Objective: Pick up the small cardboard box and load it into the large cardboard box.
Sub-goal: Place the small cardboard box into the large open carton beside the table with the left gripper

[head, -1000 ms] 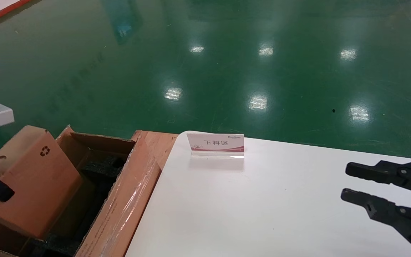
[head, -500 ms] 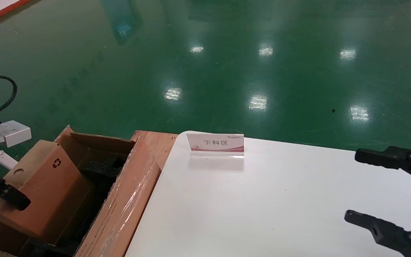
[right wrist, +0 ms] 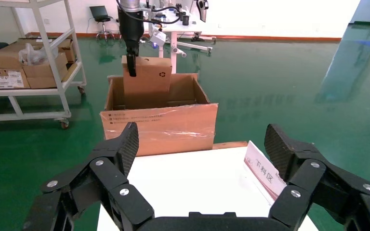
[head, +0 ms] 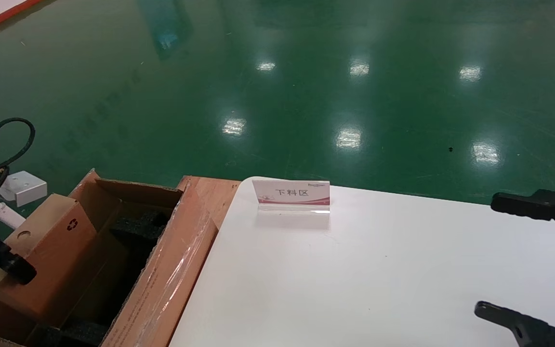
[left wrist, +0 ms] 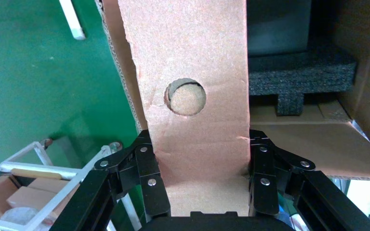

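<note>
The left gripper (left wrist: 200, 166), clamped on the small plain brown cardboard box (head: 46, 260), has lowered it partway into the large flapped brown carton (head: 162, 274); the right gripper (right wrist: 200, 159), over the white table (head: 354, 279), has spread wide, empty

Small box lowered, right gripper opened wide

Carried deeper into large cardboard box (head: 171, 270) by left gripper (left wrist: 200, 185); small cardboard box (head: 51, 255) now lower. Right gripper (head: 513, 255) spread apart over worktop (head: 354, 279).

Factory or warehouse floor: glossy green floor (head: 306, 72), metal cart (right wrist: 38, 72) stacked with cartons, unloading-zone sign (head: 291, 195) on white surface (head: 354, 279).
</note>
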`<state>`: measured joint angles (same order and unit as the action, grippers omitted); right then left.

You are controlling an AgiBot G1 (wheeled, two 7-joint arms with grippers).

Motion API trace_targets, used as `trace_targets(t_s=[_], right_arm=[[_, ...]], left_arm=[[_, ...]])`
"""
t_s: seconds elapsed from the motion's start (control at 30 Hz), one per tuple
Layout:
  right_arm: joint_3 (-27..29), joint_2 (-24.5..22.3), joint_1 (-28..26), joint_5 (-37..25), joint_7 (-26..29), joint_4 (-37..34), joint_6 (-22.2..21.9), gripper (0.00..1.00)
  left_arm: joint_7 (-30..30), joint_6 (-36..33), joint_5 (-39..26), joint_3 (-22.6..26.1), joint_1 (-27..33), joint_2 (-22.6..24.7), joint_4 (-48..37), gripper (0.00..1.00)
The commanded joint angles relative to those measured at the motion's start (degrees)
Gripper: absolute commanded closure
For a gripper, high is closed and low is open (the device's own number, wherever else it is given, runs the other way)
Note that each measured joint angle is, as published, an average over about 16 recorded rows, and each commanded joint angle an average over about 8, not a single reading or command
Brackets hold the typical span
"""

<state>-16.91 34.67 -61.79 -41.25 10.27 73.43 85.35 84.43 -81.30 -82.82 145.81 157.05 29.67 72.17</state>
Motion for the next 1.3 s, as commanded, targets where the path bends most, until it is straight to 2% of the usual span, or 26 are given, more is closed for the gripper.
trace_targets(t_s=[0.03,0.8,1.3], right_arm=[[-0.01,0.00,0.00,0.00,0.00,0.00,0.00,0.00],[-0.08,-0.03,-0.02,0.05,-0.04,0.00,-0.03,0.00],[-0.13,-0.05,-0.03,0.09,-0.06,0.00,-0.05,0.00]], left_arm=[[0.21,0.58,-0.54,0.15,-0.49,0.05,-0.06,1.00],[-0.47,7.62,-1.53,-0.32,-6.29,1.48,-3.42,1.00],[-2.77,12.35,-0.06,-0.74,-13.36,3.43,-9.59,1.00]])
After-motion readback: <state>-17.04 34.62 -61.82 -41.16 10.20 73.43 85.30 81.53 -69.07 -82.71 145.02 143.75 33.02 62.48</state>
